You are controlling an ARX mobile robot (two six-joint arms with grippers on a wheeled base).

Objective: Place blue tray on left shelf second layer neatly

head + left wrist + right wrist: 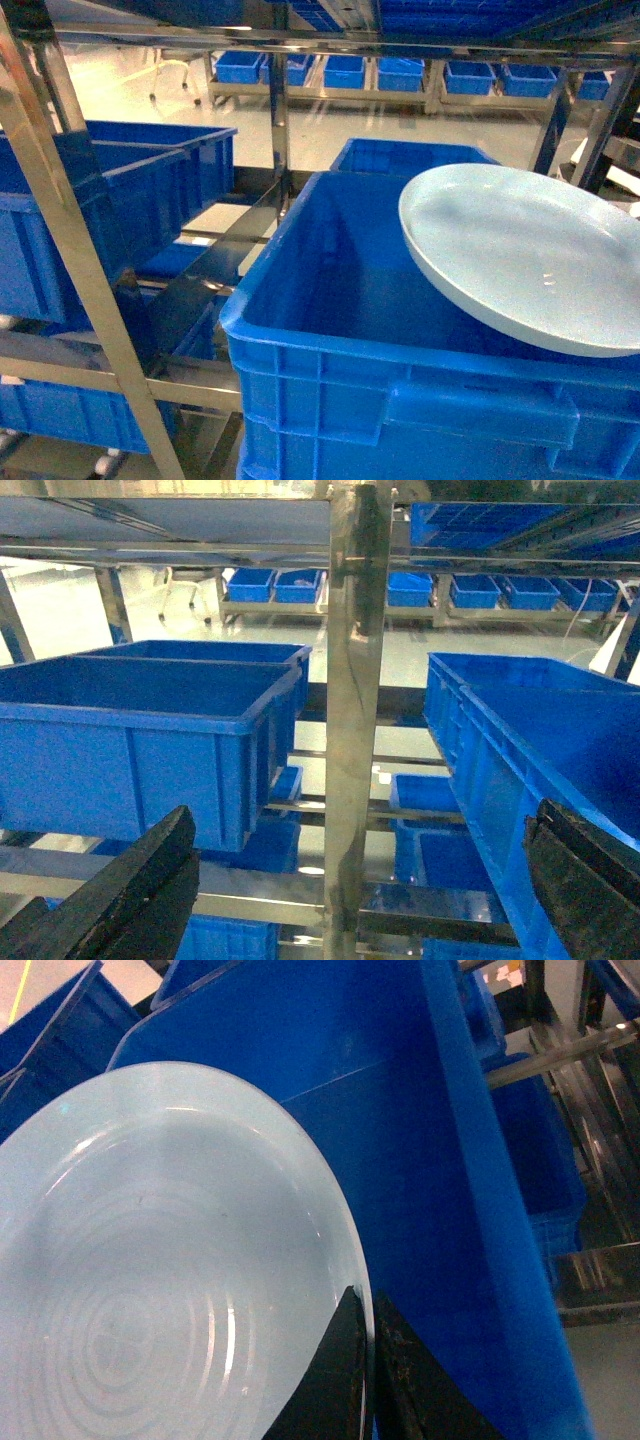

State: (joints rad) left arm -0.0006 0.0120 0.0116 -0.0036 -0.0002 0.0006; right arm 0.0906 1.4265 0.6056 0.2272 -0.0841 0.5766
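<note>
The pale blue tray [525,255] hangs tilted over the large dark-blue crate [330,300] at the right of the head view. In the right wrist view the blue tray [150,1280] fills the left side, and my right gripper [368,1360] is shut on its rim, one black finger on each face. The left shelf [60,230] is a steel rack at the left, with crates on its tiers. My left gripper [350,880] stands open, its black fingers [140,880] wide apart, facing a steel upright [355,720]. Neither gripper shows in the head view.
Dark-blue crates [140,730] sit on the left shelf's tier, with smaller bins [430,820] below. A second crate [410,155] stands behind the big one. Steel uprights [280,110] and rails frame the racks. A far rack [400,72] holds a row of blue bins across the pale floor.
</note>
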